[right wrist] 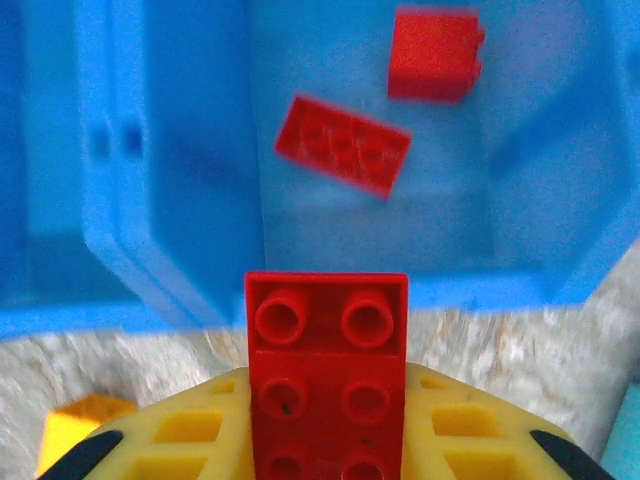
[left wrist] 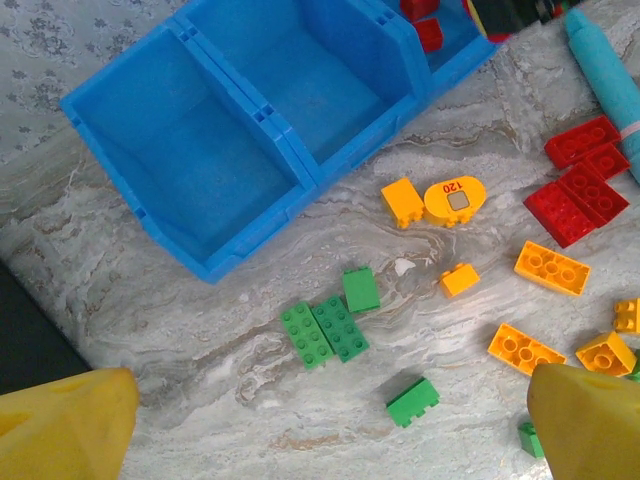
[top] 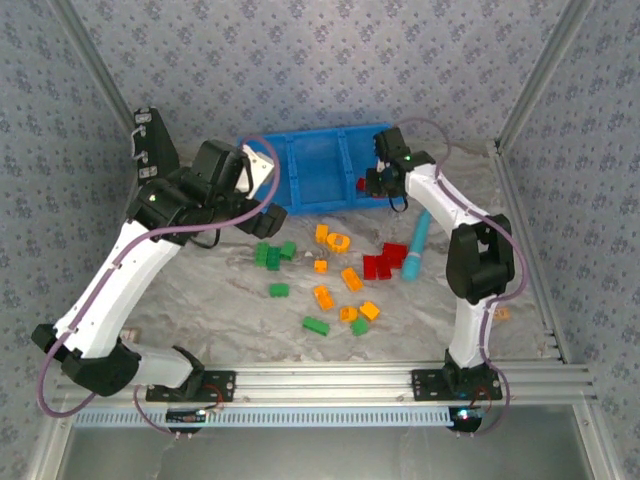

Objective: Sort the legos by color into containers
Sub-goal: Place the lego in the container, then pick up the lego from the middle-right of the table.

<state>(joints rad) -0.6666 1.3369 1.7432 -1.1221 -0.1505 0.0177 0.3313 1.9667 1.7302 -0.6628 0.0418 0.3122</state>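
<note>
Marbled table (top: 240,305), red brick (right wrist: 325,370) in right jaws

The top external camera looks down from above and behind the arm bases (top: 190,385), far enough off to take in the whole table (top: 200,295), with the blue bin (top: 320,165) at its far side and the loose legos (top: 351,279) nearer. The left wrist camera looks down from partway up on that same bin, the legos and the teal stick (top: 417,250). The right wrist camera sits very close, looking past a red brick (right wrist: 326,380) into the bin's right-end compartment, shared with both other views.
</note>
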